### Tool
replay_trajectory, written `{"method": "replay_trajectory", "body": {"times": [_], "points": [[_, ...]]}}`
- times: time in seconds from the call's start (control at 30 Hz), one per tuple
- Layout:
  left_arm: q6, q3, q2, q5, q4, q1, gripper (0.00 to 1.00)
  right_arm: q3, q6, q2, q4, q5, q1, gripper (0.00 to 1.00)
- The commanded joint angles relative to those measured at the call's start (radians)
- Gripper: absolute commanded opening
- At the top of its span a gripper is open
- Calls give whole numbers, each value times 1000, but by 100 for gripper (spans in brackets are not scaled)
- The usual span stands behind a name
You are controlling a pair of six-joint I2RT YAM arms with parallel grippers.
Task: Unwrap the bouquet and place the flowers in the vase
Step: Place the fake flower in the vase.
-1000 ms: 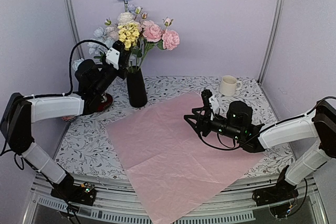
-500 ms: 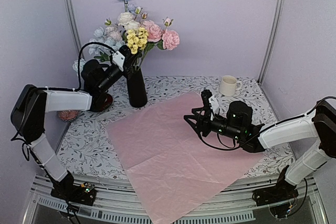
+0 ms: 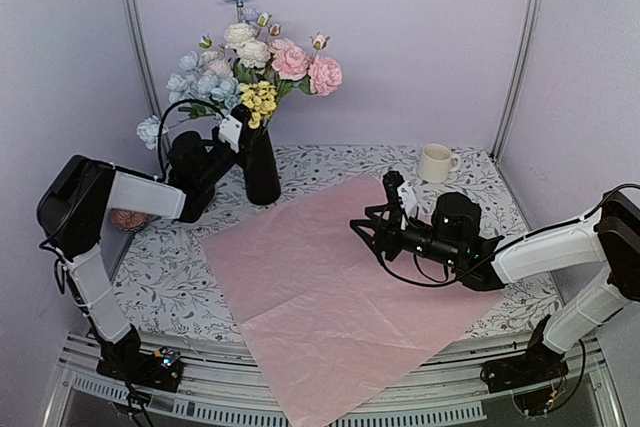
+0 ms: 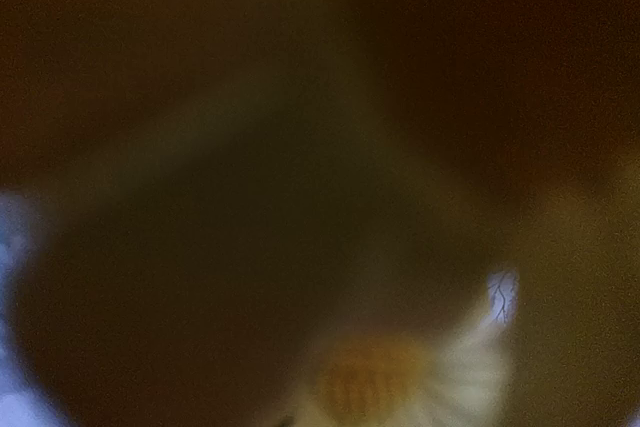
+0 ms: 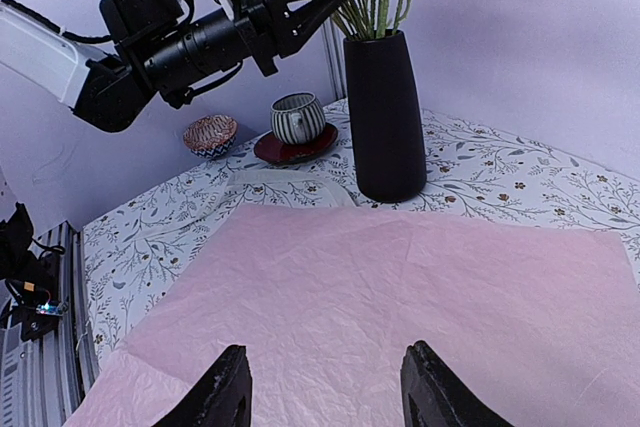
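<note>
**Top view.** The matte black vase (image 3: 261,169), slim and tapering, stands upright at the back left of the table (image 3: 160,282), whose cloth has a leafy print. Its long axis is vertical, mouth up. The flowers (image 3: 268,55) stand in it, green stems rising and soft blooms fanning out above in pink, white and pale blue. The left gripper (image 3: 244,127) is clenched on the stem of the yellow cluster (image 3: 259,98), just above the vase's mouth. 1 second ago that cluster sat higher, level with the pink roses. It and the left arm are now lower and closer to the vase. The pink paper (image 3: 330,287), thin and faintly creased, lies flat on the table with 1 corner past the near edge, unmoved. The right gripper (image 3: 362,226) hovers over it, in the same place as before. A glossy white mug (image 3: 436,162) stands at the back right.

**Left wrist.** Only a dark brown blur with a pale patch low down; nothing can be told.

**Right wrist.** The 2 black fingers (image 5: 226,392) stand apart, released, with nothing between them and paper below. The vase rises just past the paper's far edge. To its left are a ribbed grey cup (image 5: 298,117) on a red saucer (image 5: 293,150) and a small patterned bowl (image 5: 210,135).
</note>
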Motion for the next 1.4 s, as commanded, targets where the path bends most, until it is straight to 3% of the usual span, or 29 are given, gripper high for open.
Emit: {"method": "replay_trajectory", "body": {"times": [0.0, 0.47, 0.87, 1.37], "points": [[-81, -17, 44, -65, -12, 11, 17, 1, -8, -4, 20, -21, -4, 52], [-93, 8, 113, -164, -91, 11, 21, 1, -8, -11, 14, -24, -4, 52], [-226, 190, 116, -197, -416, 26, 26, 5, -9, -1, 14, -25, -5, 52], [-281, 171, 130, -167, -420, 29, 37, 7, -11, -2, 10, -30, -4, 52]]}}
